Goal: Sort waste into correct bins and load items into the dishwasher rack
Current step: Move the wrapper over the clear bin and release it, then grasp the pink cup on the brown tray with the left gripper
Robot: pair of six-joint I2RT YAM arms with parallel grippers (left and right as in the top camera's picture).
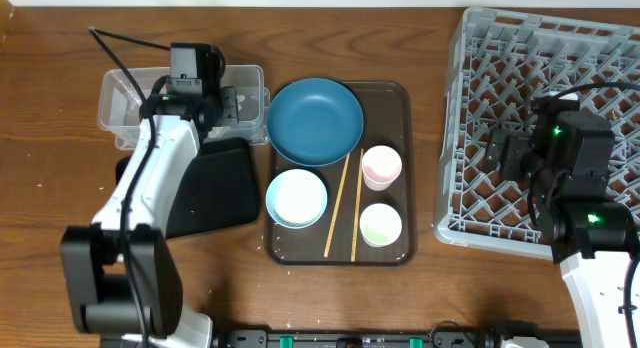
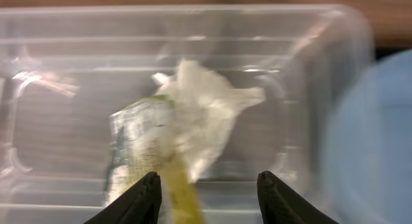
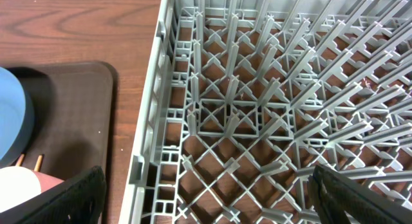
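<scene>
In the left wrist view my left gripper [image 2: 207,185] hangs over the clear tub [image 2: 64,31] with its jaws apart. A blurred yellow-green wrapper [image 2: 138,143] lies below and between them, close to the left finger and beside the crumpled white napkin [image 2: 203,108] in the tub. My right gripper [image 3: 206,192] stands wide open and empty above the left side of the grey dishwasher rack [image 3: 244,108]. The blue bowl [image 1: 315,120], white bowl [image 1: 297,198], two cups [image 1: 381,166] [image 1: 380,225] and chopsticks [image 1: 337,206] sit on the brown tray [image 1: 395,253].
A black tray [image 1: 215,183] lies in front of the clear tub [image 1: 125,103], partly under my left arm. The rack [image 1: 590,48] fills the table's right side. The left gripper [image 1: 232,106] is at the tub's right end, close to the blue bowl's rim.
</scene>
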